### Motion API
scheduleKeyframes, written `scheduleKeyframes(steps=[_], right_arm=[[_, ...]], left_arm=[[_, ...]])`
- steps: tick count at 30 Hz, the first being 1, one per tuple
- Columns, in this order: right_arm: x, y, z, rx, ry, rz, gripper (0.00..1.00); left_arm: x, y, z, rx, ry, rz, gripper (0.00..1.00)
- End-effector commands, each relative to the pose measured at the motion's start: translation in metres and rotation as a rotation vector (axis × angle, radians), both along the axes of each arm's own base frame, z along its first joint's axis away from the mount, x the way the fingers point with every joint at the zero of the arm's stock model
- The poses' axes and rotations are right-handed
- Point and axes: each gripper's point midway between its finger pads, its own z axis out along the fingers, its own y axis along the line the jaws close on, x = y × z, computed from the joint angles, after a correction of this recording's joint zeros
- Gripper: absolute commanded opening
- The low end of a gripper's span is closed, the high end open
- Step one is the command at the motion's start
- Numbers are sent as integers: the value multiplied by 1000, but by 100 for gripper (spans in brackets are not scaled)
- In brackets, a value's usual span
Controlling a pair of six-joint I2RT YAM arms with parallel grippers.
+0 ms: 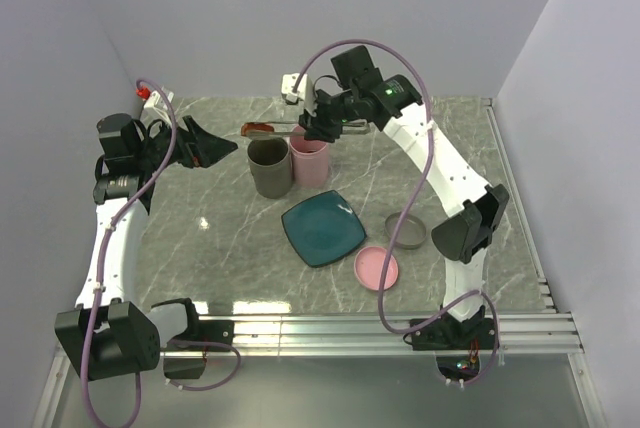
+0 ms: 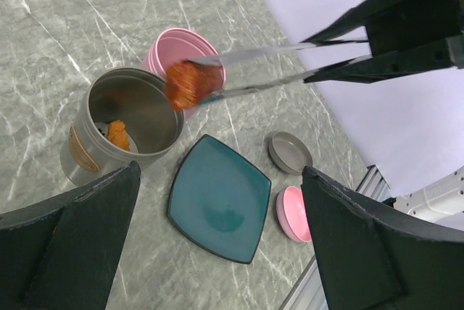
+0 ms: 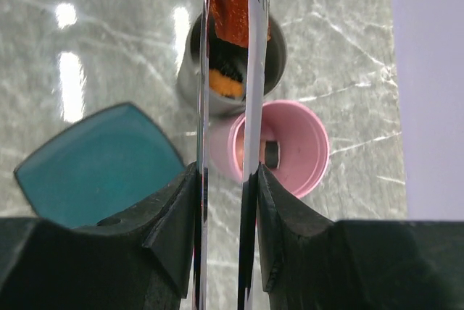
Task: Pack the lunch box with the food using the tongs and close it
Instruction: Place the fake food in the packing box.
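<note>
Silver tongs [image 3: 253,71] sit clamped between the fingers of my right tool [image 3: 226,179] and reach toward nine o'clock in the top view. Their tips pinch the red-brown sausage [image 2: 185,84], which is held in the air over the grey tin [image 2: 80,154], near its twelve o'clock rim. An orange nugget [image 2: 117,134] lies inside that tin. My left tool [image 1: 200,145] hangs spread wide at the tin's nine o'clock, above the bench [image 1: 200,238].

The top camera sits high behind my bases, looking down on the whole desk [image 1: 200,218]. My left wrist camera looks down slantwise from farther off; my right wrist camera looks close along the tongs [image 3: 252,71], almost straight down. All three share the grey tin [image 1: 269,168], pink tin [image 1: 309,160] and teal plate [image 1: 322,228].
</note>
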Motion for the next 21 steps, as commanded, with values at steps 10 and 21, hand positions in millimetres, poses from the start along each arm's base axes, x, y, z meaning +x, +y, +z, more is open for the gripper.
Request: scheduleKeyframes(steps=[10, 21], right_arm=[[37, 28, -26, 74, 15, -64, 25], [25, 17, -66, 16, 85, -61, 26]], left_arm=[[-6, 0, 14, 30, -75, -6, 99], [-4, 0, 10, 23, -65, -5, 100]])
